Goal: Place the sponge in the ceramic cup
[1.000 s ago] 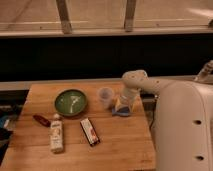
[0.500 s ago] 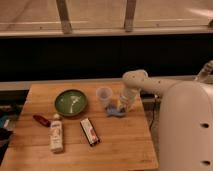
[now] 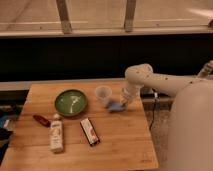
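Arm (image 3: 167, 83) enters from the right edge, a pale link running left over the far right corner of the wooden table (image 3: 125, 147) to a rounded elbow, where it bends steeply down and towards the near side. At its lower end the gripper (image 3: 121, 101) points down-left and pinches the sponge (image 3: 115, 106), which sits at the gripper's tip just right of the ceramic cup (image 3: 103, 94) and low over the tabletop; whether the sponge touches the wood cannot be told. The cup stands upright, right of the green bowl (image 3: 70, 102). The gripper's tip is partly hidden behind the sponge and hard to make out. The robot's bulky white body (image 3: 192, 132) is cut off by the right and near edges.
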Tool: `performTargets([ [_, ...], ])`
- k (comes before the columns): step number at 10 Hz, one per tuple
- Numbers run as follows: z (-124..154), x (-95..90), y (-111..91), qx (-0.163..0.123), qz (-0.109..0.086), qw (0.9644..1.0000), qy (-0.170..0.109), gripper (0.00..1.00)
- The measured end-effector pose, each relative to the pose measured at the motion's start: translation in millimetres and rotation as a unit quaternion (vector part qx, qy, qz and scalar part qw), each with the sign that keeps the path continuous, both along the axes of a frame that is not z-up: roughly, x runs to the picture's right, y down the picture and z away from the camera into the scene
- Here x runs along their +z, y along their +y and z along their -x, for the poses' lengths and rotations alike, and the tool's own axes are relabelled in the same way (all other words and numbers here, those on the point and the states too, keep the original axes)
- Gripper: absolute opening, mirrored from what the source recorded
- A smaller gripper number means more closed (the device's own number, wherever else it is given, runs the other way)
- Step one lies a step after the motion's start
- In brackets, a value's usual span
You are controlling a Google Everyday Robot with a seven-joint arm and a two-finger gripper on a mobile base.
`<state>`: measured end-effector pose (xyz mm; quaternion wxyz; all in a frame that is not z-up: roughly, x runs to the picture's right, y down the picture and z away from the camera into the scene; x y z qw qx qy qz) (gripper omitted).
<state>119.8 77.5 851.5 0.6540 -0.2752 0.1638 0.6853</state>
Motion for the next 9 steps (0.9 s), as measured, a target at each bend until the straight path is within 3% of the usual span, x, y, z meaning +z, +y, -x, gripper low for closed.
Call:
performTargets([
  [5,-21.5,-29.2,-61.7,0.000,-0.068,0.9971,0.035,0.00],
  [9,-30.0,-69.1,-122.9,-0.020,-0.123,0.9897,0.072,0.00],
])
